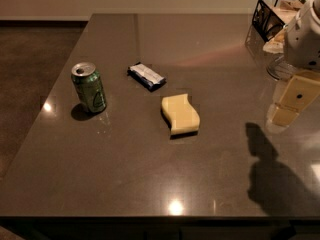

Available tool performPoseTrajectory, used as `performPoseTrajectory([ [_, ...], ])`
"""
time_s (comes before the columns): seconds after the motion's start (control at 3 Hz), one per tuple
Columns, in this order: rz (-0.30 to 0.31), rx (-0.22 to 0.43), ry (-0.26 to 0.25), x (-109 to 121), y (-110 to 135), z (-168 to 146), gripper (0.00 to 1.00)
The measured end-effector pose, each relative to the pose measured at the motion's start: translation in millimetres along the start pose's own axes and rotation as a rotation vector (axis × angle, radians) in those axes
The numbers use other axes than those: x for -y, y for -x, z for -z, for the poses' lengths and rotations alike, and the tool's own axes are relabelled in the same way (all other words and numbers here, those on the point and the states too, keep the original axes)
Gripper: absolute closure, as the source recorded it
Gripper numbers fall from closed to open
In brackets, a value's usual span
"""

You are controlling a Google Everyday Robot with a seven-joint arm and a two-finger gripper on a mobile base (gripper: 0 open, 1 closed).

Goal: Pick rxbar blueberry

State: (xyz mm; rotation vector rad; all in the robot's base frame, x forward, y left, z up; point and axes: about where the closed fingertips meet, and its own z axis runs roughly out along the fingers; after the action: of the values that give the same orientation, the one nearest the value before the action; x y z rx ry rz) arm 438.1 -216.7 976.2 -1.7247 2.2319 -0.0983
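The rxbar blueberry (146,76) is flanked on the worktop (125,159) by can (89,88) and sponge (180,114); the gripper (286,109) (whether clenched cannot be told) is held well apart.

1 white-cased arm (305,36), entering at upper right edge; 1 cream-coloured gripper (286,111), hanging downward, tilted slightly left.

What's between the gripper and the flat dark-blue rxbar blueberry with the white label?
Camera view: bare dark tabletop between the gripper, at the right edge, and the rxbar blueberry; the pale yellow wavy sponge lies just nearside of that line.
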Motion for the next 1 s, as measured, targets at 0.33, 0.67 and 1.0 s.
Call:
performPoseTrajectory([
  [0.33,0.0,0.0,0.0,0,0,0,0.0],
  [0.67,-0.016,0.037,0.022,17,25,-3,0.0],
  [1.0,-0.046,0.061,0.044,35,51,-11,0.0],
])
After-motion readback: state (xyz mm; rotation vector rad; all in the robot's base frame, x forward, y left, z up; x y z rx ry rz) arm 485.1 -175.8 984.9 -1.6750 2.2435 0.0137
